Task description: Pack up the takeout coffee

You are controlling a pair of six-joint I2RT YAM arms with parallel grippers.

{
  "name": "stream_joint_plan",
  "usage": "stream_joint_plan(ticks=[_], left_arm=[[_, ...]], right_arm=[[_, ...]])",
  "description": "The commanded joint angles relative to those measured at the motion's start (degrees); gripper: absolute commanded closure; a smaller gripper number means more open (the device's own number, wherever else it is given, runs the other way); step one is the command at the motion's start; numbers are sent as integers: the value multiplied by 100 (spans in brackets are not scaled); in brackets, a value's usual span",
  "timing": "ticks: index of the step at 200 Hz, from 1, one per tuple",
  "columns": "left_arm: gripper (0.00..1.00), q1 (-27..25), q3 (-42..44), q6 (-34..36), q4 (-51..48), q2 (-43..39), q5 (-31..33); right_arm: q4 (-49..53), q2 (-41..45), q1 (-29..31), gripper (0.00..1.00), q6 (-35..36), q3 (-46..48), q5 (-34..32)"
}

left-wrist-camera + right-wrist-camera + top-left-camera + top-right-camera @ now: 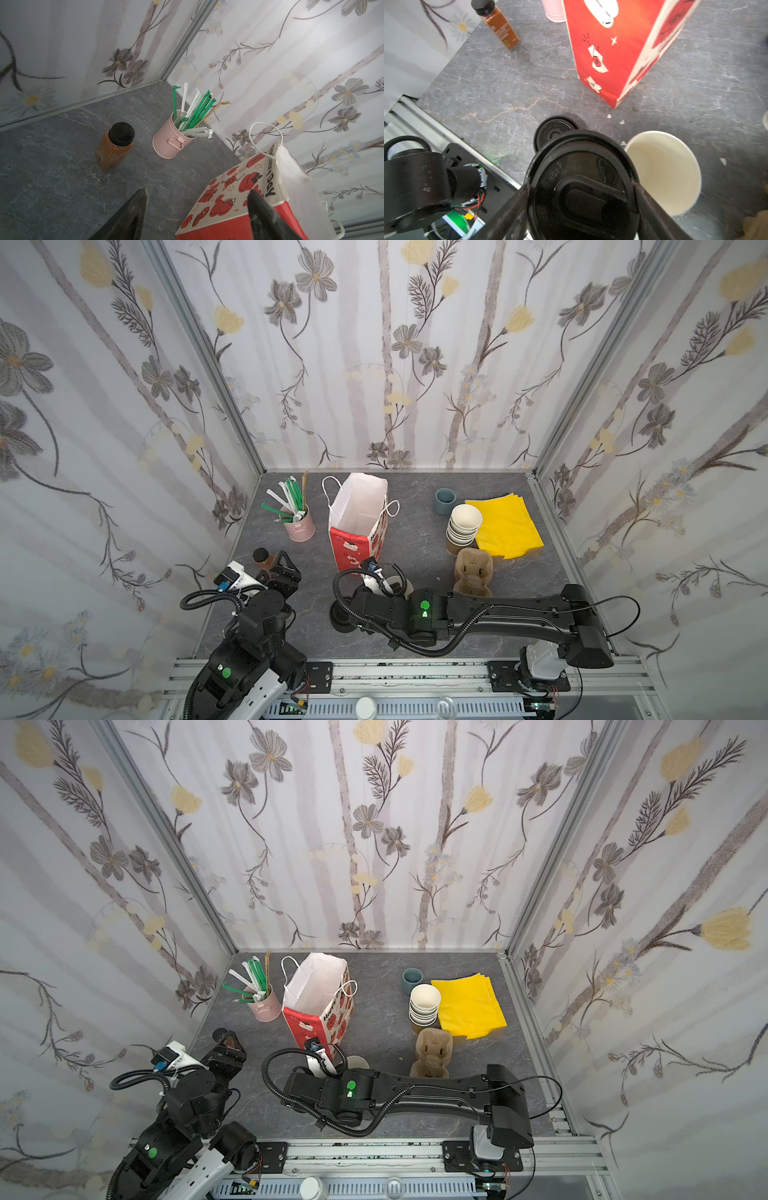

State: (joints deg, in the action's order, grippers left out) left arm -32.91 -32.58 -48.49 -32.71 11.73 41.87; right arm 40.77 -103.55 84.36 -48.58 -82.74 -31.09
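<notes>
1. With our right gripper [581,188] we are clamping a black sip lid [581,166] by its rim. One finger is pressing on each side, and the lid's embossed top is facing the wrist camera.
2. In both top views we are reaching this arm across the middle of the table [415,522] [382,1011], and its wrist is hiding the fingers and the lid from above.
3. The paper cup [662,172] [358,1063] is standing upright on the table with its mouth open and its white lining showing. It is sitting just beside the held lid and near the front corner of the paper bag [612,52] [309,1029].
4. The bag is standing upright with its mouth open, between the pink bucket [299,526] of straws [286,499] and the stack of paper cups [463,524].
5. A stack of black lids [553,129] is lying flat on the table, just past the held lid in the right wrist view.
6. We are spreading our left gripper [197,191] wide with nothing between its fingers. It is sitting near the table's left edge, with the red pepper seasoning bottle [115,145] [262,556] just beyond it.
7. Yellow napkins [505,524] are lying beside the cup stack, and a pulp cup carrier [473,572] is sitting in front of them.
</notes>
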Motion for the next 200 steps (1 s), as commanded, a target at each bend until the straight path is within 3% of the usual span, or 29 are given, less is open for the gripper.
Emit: stream_joint_plan(ticks=[1, 72, 200], left_arm=[[22, 1, 80, -90, 238, 62, -107], [22, -2, 210, -14, 476, 147, -328], [21, 3, 194, 24, 599, 361, -500]], right_arm=[[582, 95, -81, 25, -282, 132, -546], [31, 238, -659, 25, -115, 756, -294], [-718, 228, -861, 24, -139, 1259, 204]])
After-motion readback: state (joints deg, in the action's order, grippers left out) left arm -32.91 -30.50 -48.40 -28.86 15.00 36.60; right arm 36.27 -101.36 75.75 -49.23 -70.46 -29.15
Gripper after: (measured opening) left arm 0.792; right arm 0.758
